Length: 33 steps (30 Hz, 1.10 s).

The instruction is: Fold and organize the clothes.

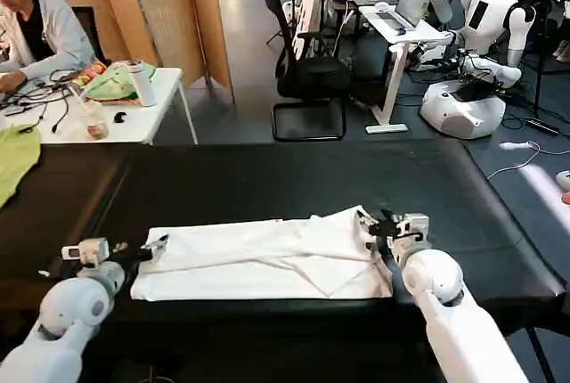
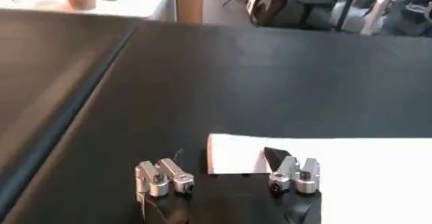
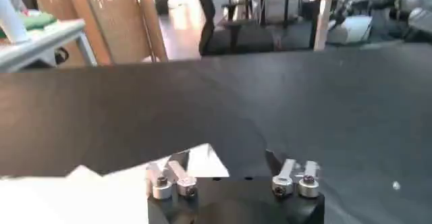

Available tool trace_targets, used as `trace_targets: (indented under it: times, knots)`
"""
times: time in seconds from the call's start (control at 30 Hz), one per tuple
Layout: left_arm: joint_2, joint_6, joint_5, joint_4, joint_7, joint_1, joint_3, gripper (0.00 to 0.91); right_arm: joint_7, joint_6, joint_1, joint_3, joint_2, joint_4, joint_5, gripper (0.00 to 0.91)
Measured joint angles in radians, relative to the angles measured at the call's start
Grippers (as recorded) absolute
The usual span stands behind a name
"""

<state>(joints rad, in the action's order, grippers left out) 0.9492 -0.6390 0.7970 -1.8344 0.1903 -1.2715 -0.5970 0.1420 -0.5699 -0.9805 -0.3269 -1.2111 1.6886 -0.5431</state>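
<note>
The folded T-shirt (image 1: 267,258) is lying lengthwise left-to-right across the desk (image 1: 294,178), the left tool (image 1: 153,248) and right tool (image 1: 372,225) spread apart at its ends.

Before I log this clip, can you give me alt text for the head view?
A white T-shirt, folded into a long band, lies across a black table. The left gripper is open at its left end and the right gripper open at its right end. A lime-green cloth lies at the table's far left edge.
</note>
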Motion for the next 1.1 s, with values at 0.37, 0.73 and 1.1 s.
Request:
trace_targets:
  times: [0.37,0.73,1.1]
  knots:
    - [0.002,0.040,-0.092,0.045,-0.061,0.029,0.018,0.000,0.053,0.038,-0.025,-0.027,-0.074,-0.009,0.062,0.000]
    - [0.012,0.125,-0.234,0.093,-0.106,0.089,0.055,0.878,-0.044,0.055,-0.082,-0.058,-0.067,0.064,0.036,0.878]
    - [-0.021,0.143,-0.235,0.049,-0.108,0.047,0.020,0.878,-0.043,0.052,-0.173,-0.104,0.030,0.216,-0.034,0.878]
